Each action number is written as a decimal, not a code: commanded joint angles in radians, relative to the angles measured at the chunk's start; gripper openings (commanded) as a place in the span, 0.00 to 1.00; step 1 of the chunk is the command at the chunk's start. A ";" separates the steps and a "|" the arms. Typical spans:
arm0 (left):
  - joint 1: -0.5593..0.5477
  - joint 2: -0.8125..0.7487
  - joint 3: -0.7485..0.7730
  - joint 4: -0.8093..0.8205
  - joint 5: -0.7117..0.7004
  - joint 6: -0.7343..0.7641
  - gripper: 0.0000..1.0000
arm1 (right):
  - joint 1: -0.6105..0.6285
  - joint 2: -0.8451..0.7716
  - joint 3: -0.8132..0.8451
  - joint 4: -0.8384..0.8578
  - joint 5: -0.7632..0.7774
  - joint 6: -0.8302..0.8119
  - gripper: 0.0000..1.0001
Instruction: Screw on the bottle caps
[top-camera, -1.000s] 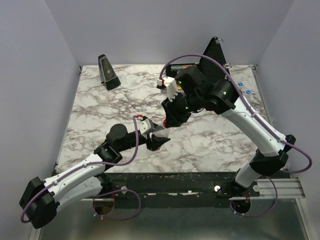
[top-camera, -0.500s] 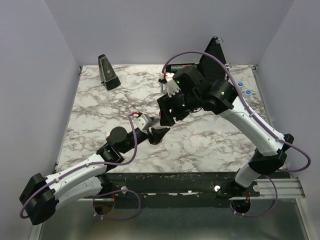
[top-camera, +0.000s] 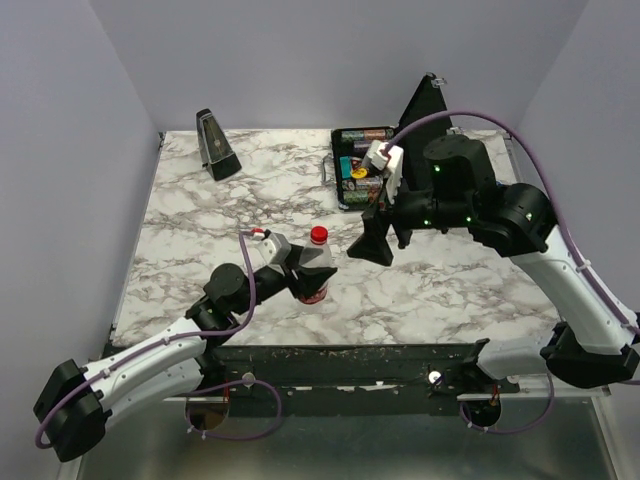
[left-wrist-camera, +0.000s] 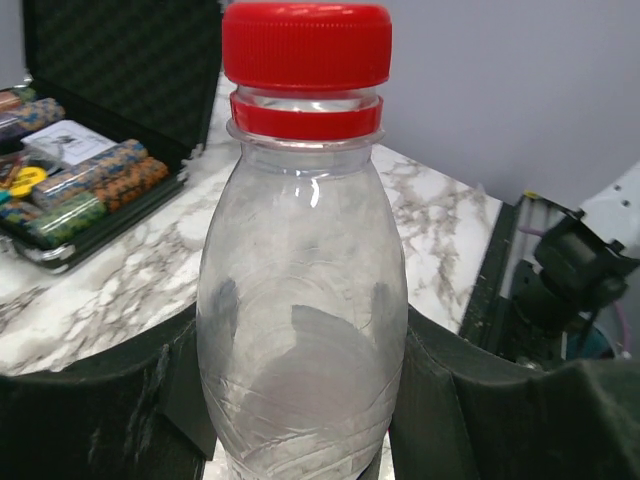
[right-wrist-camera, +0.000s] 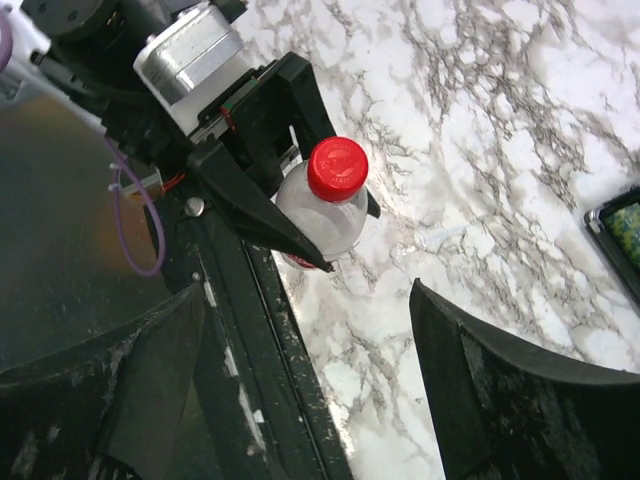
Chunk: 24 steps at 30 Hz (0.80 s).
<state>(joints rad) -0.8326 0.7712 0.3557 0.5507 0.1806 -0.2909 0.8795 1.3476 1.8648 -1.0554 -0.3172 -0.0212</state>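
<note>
A clear plastic bottle (top-camera: 316, 270) is held upright in the air above the front part of the table, and a red bottle cap (top-camera: 318, 235) sits on its neck. My left gripper (top-camera: 305, 274) is shut on the bottle's body. In the left wrist view the bottle (left-wrist-camera: 300, 320) fills the gap between the black fingers (left-wrist-camera: 110, 410), and the red cap (left-wrist-camera: 306, 45) is at the top. My right gripper (top-camera: 372, 247) hangs open to the right of the bottle, holding nothing. Its wrist view looks down on the red cap (right-wrist-camera: 337, 168) and the bottle (right-wrist-camera: 322, 212) from a distance.
An open black case (top-camera: 336, 168) with striped poker chips lies at the back, its lid (top-camera: 424, 104) standing up. A dark metronome (top-camera: 215, 146) stands at the back left. The table's dark front rail (right-wrist-camera: 250, 330) runs lower than the bottle.
My right gripper has opened, let go of the red cap and drawn back to the right and up. The bottle with its cap now shows uncovered; my left gripper still holds it.
</note>
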 joint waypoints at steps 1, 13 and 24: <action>0.006 0.034 0.020 0.113 0.236 -0.047 0.34 | -0.056 -0.079 -0.130 0.142 -0.321 -0.258 0.90; 0.004 0.109 0.112 0.201 0.427 -0.016 0.36 | -0.089 -0.176 -0.377 0.484 -0.514 -0.257 0.91; 0.006 0.131 0.144 0.199 0.366 -0.022 0.35 | -0.091 -0.185 -0.429 0.578 -0.543 -0.203 0.90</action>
<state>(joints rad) -0.8310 0.9009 0.4702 0.7124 0.5655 -0.3187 0.7944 1.1877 1.4624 -0.5423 -0.8207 -0.2462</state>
